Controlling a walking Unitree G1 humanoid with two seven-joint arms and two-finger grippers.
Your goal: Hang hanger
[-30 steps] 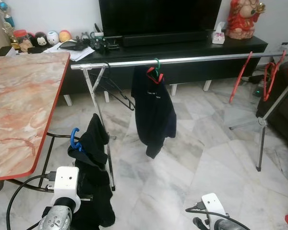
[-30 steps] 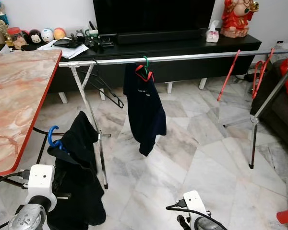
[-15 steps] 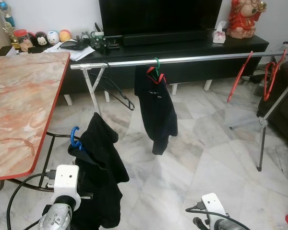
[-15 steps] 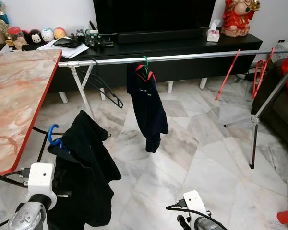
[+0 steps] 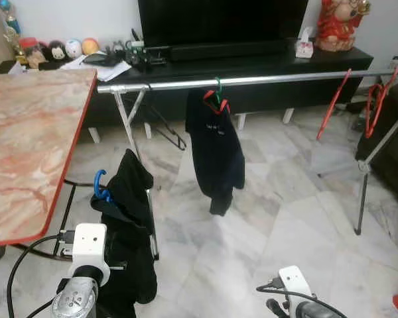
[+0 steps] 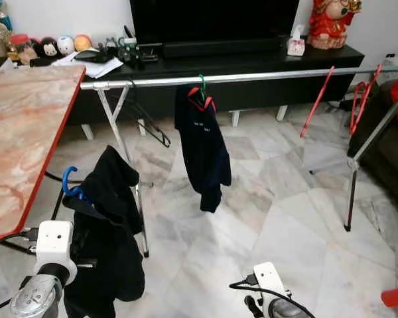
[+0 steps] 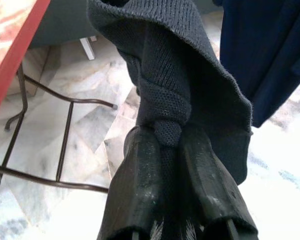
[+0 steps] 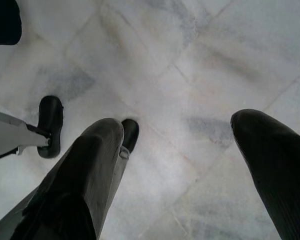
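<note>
The rail (image 5: 272, 80) held dark hangers between its left end and the hung navy shirt (image 5: 215, 149). The marble-topped surface (image 5: 26, 139) blocked the left side; red hangers (image 5: 373, 106) occupied the rail's right end.

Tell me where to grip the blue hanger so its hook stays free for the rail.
Grip the blue hanger below its hook, at the neck under the black garment, coming from beneath. The left gripper is already shut on that cloth-covered part. The hook curves upward and open, so a low hold likely leaves it clear to go over the metal rail.
</note>
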